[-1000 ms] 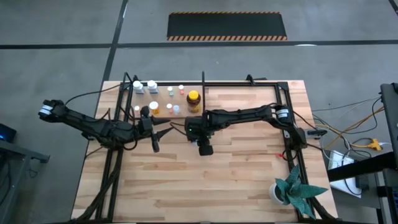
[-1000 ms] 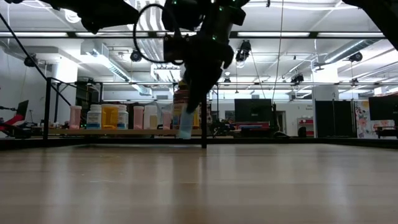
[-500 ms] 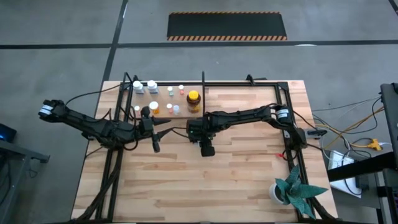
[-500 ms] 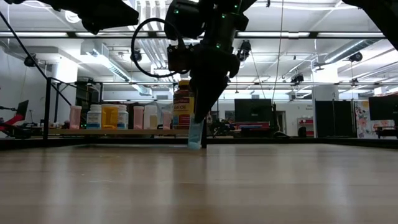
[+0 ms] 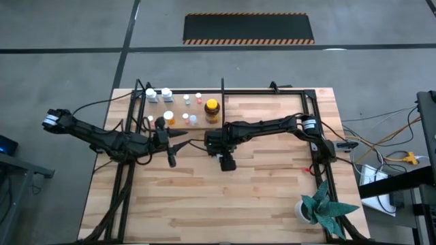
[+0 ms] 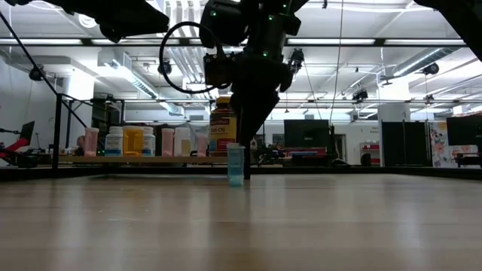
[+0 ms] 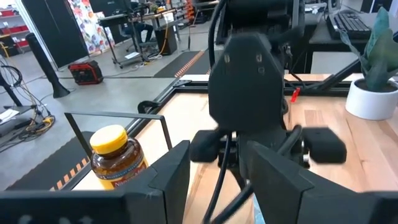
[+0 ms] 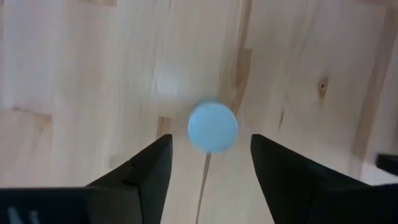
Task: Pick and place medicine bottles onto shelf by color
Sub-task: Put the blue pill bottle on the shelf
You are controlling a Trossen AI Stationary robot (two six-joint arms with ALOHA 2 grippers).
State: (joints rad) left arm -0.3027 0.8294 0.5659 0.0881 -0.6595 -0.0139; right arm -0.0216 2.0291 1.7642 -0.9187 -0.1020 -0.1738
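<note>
The right gripper points straight down over the middle of the table, its two dark fingers parted to either side of a pale blue bottle with clear wood showing between each finger and the cap (no contact visible). In the low view this pale blue bottle stands upright on the table, with the gripper just above its top. From overhead the right arm reaches in from the right edge of the table, nearly flat and stretched out, its wrist turned down at the centre.

The left gripper sits just beside the right one, towards the left side of the table. Its arm is held well above the table and extended from the left edge. Its fingers stand moderately apart with nothing seen between them.

The shelf stands at the far left part of the table, a black tube frame with a divider post. On it stands the amber jar with a yellow lid beside the post, with small white, orange and pink bottles ranged to its left. The low view shows the same row on the board.

A potted plant stands at the near right corner.
</note>
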